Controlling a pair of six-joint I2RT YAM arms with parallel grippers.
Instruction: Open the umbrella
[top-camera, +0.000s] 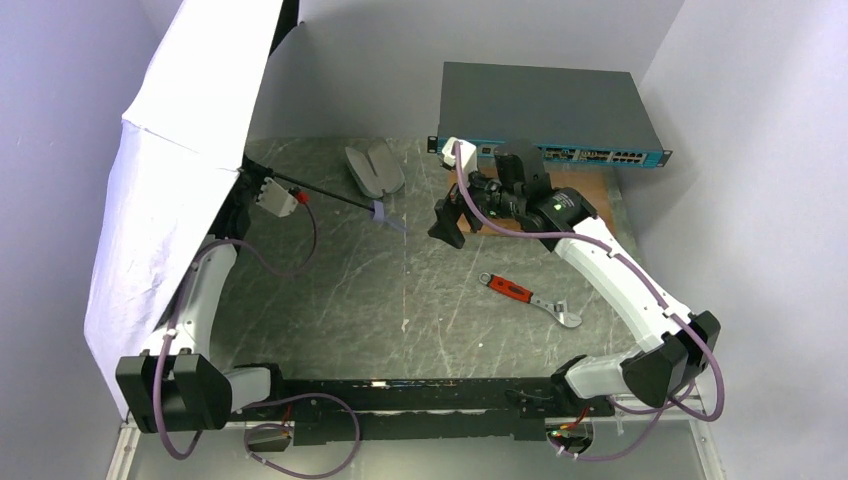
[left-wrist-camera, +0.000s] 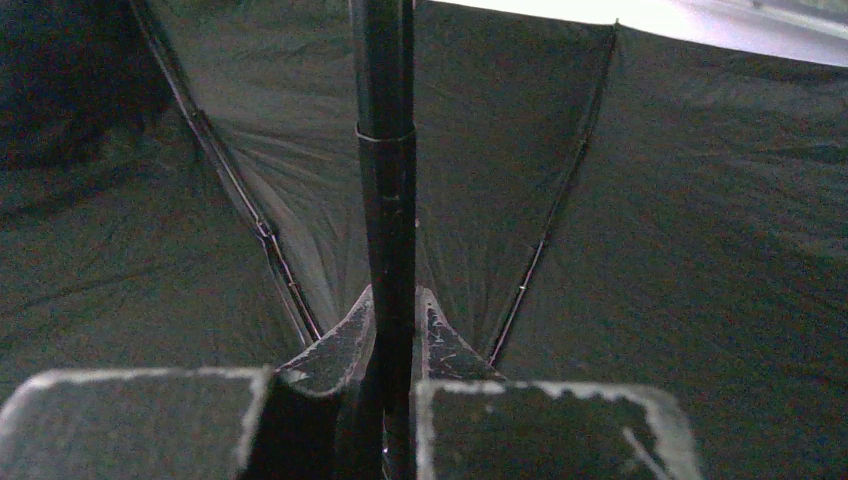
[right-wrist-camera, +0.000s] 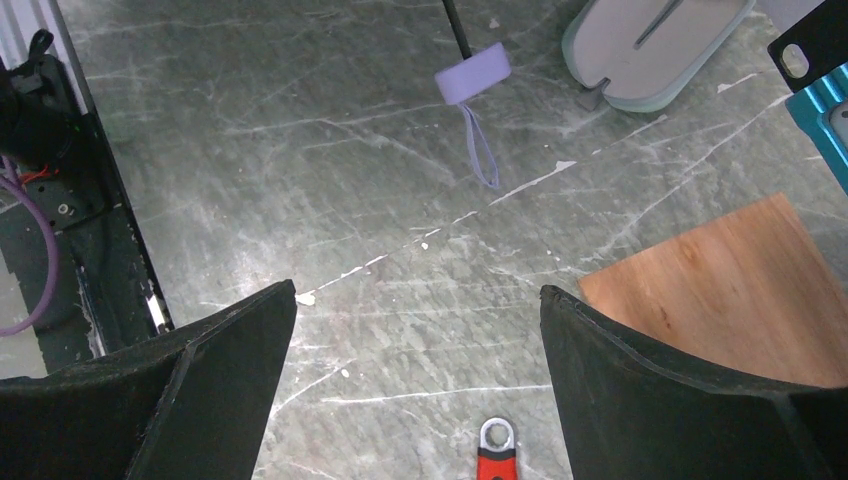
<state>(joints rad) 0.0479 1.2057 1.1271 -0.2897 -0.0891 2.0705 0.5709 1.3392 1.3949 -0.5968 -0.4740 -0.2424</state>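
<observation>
White fabric outside, black lining inside: the umbrella (top-camera: 170, 180) is fully popped open and easily the biggest thing here. It sits on its side along the left edge of the bench (top-camera: 400, 300), with the canopy standing tall and its open face turned toward the middle. From my left wrist view it's all dark panels and thin ribs fanning out.

Its shaft runs pretty much left to right. The thin black shaft (top-camera: 330, 197) comes out of the canopy near the far-left corner and points toward the bench centre, angling a bit toward the near edge. It ends in the little lavender handle (right-wrist-camera: 472, 73), whose strap (right-wrist-camera: 482, 150) trails toward the near edge. Can't tell if the handle actually touches the surface.

My left gripper (left-wrist-camera: 392, 320) is tucked under the canopy and clamped tight around the shaft. My right gripper (right-wrist-camera: 415, 295) has its fingers spread wide with nothing in them, hovering over bare bench well to the right of the handle.
</observation>
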